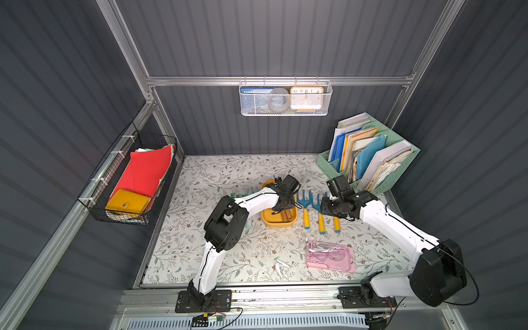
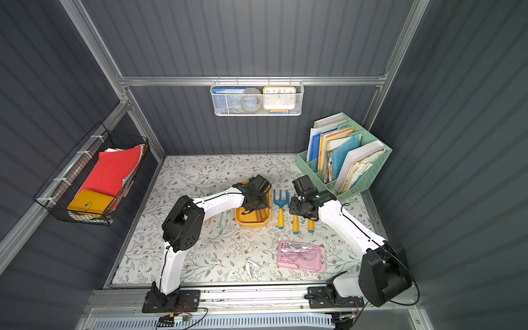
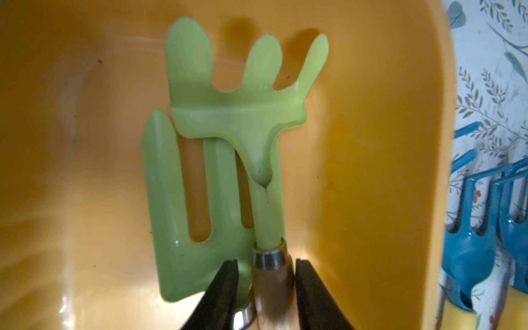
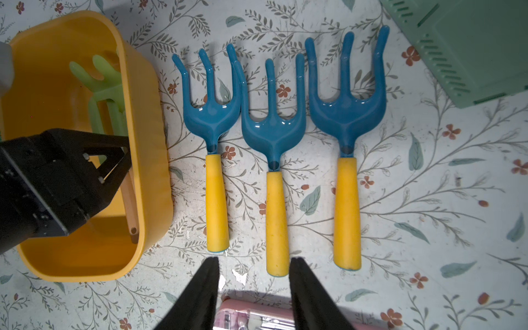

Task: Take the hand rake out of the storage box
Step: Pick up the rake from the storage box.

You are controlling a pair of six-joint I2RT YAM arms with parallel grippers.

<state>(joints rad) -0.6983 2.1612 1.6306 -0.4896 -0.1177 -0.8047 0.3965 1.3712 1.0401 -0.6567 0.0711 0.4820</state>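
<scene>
Beside the storage box (image 1: 278, 223), the right gripper (image 4: 254, 260) hangs over three blue rakes (image 4: 273, 128), jaws spread, empty. Inside the box lies the green hand rake (image 3: 237, 114); the jaws of the left gripper (image 3: 266, 261) straddle its handle, not quite pinching.

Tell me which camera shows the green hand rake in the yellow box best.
The left wrist view: the hand rake is seen close up, with tines, neck and ferrule all clear, inside the storage box. The right wrist view shows only part of its head over the box wall. In both top views the left arm covers its head.
</scene>
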